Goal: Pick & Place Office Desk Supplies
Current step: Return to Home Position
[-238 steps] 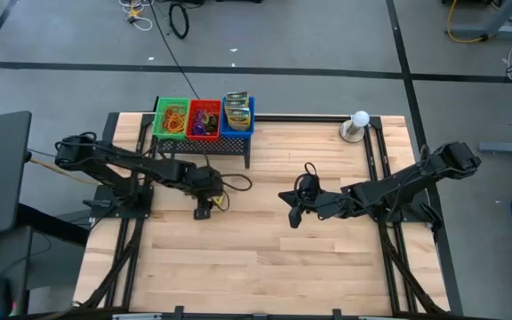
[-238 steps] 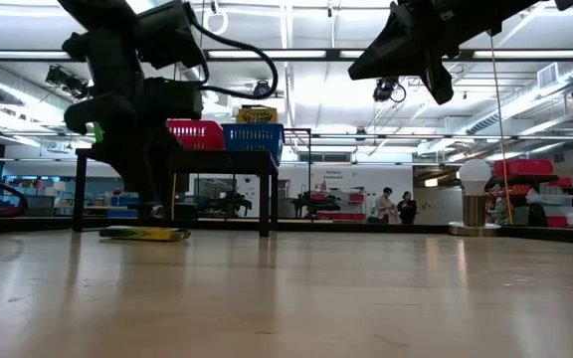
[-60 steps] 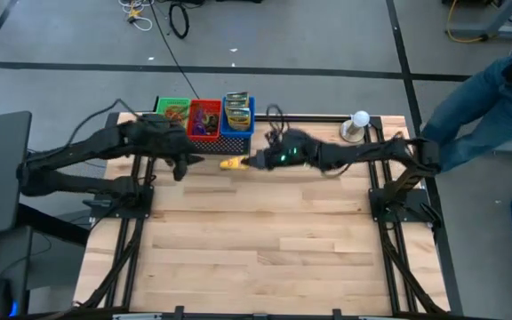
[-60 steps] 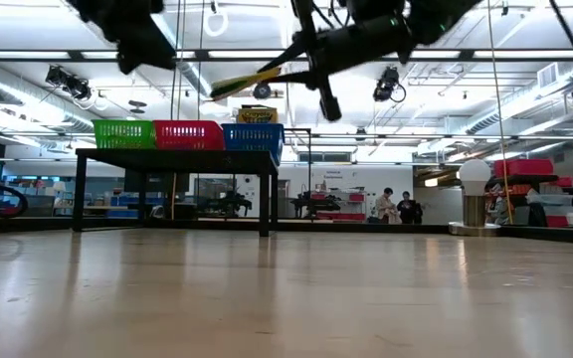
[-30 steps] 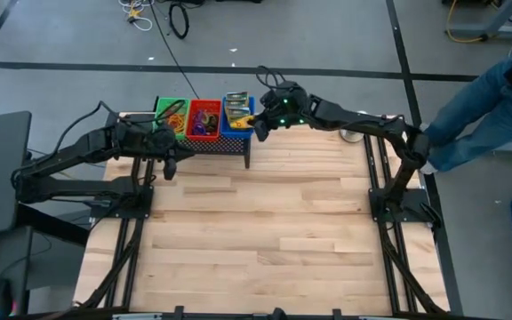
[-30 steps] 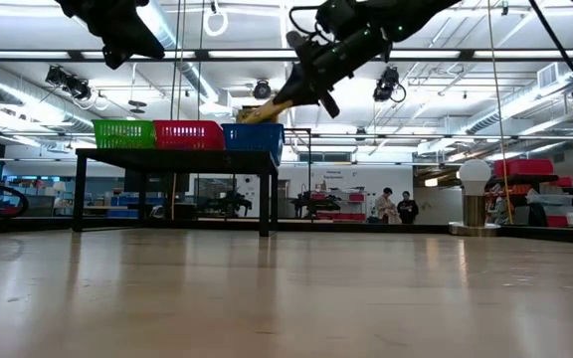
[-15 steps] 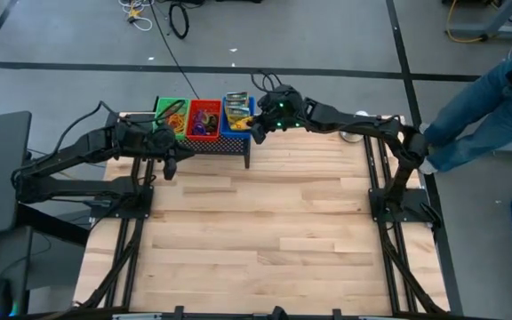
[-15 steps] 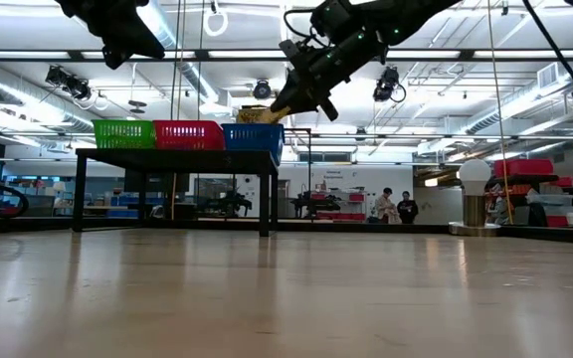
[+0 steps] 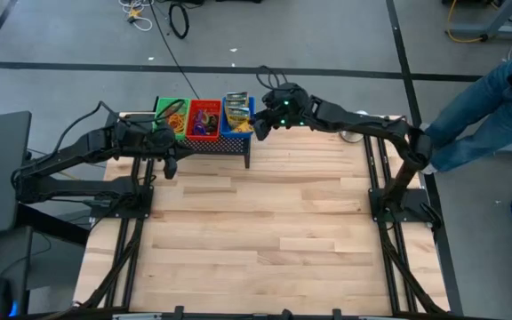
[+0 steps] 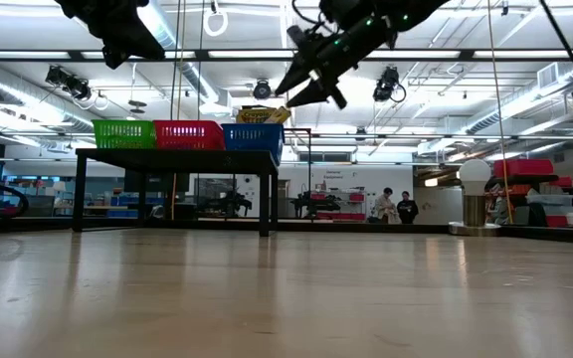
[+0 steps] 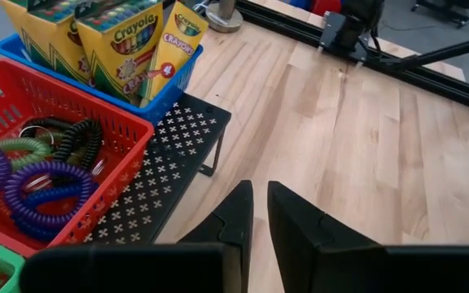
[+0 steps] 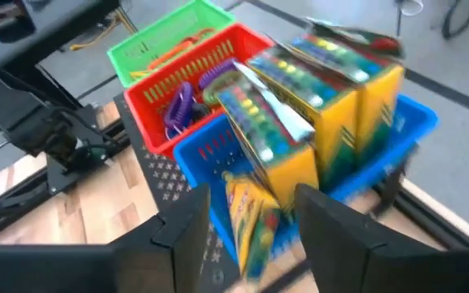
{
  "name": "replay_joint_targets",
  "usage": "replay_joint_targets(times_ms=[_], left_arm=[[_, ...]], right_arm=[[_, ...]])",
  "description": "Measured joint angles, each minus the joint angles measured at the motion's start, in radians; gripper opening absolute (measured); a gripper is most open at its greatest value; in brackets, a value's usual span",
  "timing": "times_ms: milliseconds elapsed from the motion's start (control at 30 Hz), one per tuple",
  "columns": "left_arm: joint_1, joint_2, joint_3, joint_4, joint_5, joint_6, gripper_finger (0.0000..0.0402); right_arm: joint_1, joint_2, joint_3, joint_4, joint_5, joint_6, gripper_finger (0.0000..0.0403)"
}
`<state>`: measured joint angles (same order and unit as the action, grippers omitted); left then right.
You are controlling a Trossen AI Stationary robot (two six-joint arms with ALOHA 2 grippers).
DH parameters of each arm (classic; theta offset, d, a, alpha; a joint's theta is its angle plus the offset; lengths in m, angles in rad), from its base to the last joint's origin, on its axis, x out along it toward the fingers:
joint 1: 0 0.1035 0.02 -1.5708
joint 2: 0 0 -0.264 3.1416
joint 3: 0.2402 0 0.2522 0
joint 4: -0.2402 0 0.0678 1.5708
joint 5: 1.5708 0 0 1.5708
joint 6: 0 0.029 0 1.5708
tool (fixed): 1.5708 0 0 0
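Observation:
Three baskets stand in a row on a black mesh rack at the table's far edge: green, red and blue. The blue one holds upright crayon boxes. A slim crayon box stands tilted at its right corner, leaning on the others. My right gripper hangs open just right of the blue basket; its fingers stand on either side of the slim box without touching it. My left gripper is shut and holds nothing, raised near the rack's left front.
Coiled purple, green and black loops fill the red basket. A white ball on a round base stands at the far right corner. A person's leg is beside the table's right side. Bare wood lies in front of the rack.
My right gripper has opened and let go of the slim crayon box, which has dropped from its fingers into the blue basket's right corner and leans there tilted. The left arm has risen.

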<state>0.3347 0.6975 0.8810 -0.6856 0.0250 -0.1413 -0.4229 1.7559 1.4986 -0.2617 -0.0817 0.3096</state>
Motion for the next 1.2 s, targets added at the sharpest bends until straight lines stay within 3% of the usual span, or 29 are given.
replay_joint_targets(times_ms=[167,400,1033,1200], left_arm=[[0.0,-0.007,0.0,0.002,0.002,-0.001,0.0043],[0.0,-0.006,0.0,0.001,0.002,-0.001,0.0029],[0.0,-0.008,0.0,0.038,-0.01,-0.025,0.0011],[-0.002,-0.011,-0.027,0.183,-0.013,0.013,0.0008]], right_arm=[[0.0,-0.053,0.001,-0.121,0.036,0.027,0.0158],[0.019,-0.02,0.0,-0.134,-0.008,0.052,0.0014],[0.021,-0.019,0.0,-0.097,-0.002,0.063,0.0024],[0.029,-0.085,0.0,-0.105,-0.003,-0.052,0.0006]])
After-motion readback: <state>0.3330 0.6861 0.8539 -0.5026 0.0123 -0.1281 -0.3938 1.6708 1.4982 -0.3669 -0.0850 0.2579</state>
